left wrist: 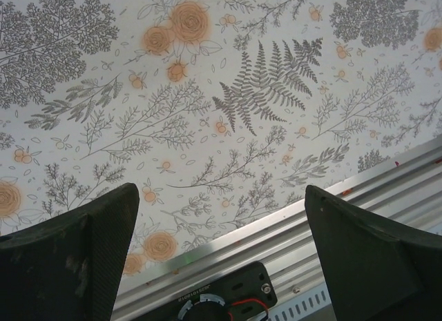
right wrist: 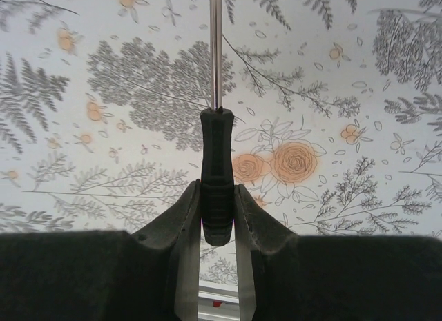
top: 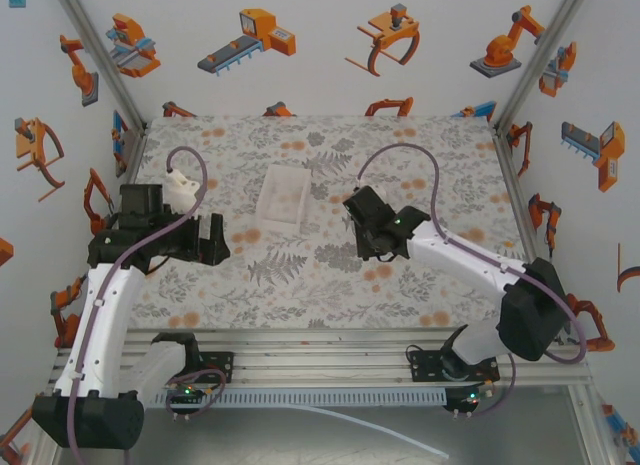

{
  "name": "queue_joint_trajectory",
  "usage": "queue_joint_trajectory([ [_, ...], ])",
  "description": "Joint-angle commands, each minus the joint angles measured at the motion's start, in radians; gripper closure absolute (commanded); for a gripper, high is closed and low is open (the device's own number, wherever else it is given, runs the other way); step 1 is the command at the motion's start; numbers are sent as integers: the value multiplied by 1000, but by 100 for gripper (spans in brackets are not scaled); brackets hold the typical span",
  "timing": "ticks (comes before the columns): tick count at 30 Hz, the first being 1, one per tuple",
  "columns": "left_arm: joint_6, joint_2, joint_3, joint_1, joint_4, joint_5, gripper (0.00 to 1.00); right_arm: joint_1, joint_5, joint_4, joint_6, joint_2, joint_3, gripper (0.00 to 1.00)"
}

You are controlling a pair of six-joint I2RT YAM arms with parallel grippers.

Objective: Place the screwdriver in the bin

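Note:
My right gripper (right wrist: pixel 218 197) is shut on the screwdriver (right wrist: pixel 217 155), clamping the ribbed black handle near its butt end. The thin metal shaft points straight away from the fingers above the floral cloth. From the top, the right gripper (top: pixel 362 217) hovers to the right of the bin (top: pixel 283 197), a shallow translucent white tray lying near the table's middle. My left gripper (left wrist: pixel 219 217) stands open with nothing between its black fingers (left wrist: pixel 76 255), and sits at the left side of the table (top: pixel 205 240).
The floral tablecloth (top: pixel 300 275) covers the table. An aluminium rail (left wrist: pixel 359 197) and an arm base (left wrist: pixel 221 300) run along the near edge. Illustrated walls enclose the left, back and right.

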Motion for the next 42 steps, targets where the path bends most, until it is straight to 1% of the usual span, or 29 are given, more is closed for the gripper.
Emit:
queue_joint_trajectory([
  [1,-8,6,24,-7,34,-10,3,45,52,-77,-50,7,123,83],
  [4,-7,6,17,-7,34,-18,3,74,52,-90,-60,53,214,82],
  [9,-19,-13,13,-9,37,-28,3,111,29,-48,-54,141,325,82],
  [18,-30,-28,11,-9,40,-78,3,156,5,-1,-30,376,534,82],
  [27,-38,-43,4,-7,51,-82,3,163,-7,2,-8,561,708,82],
  [33,-55,-56,3,-6,60,-68,3,163,17,-17,1,667,817,82],
  [35,-58,-64,3,-4,60,-58,3,162,42,-39,7,703,858,82],
  [42,-60,-91,-8,-1,58,-48,3,163,69,-54,34,797,946,82],
])
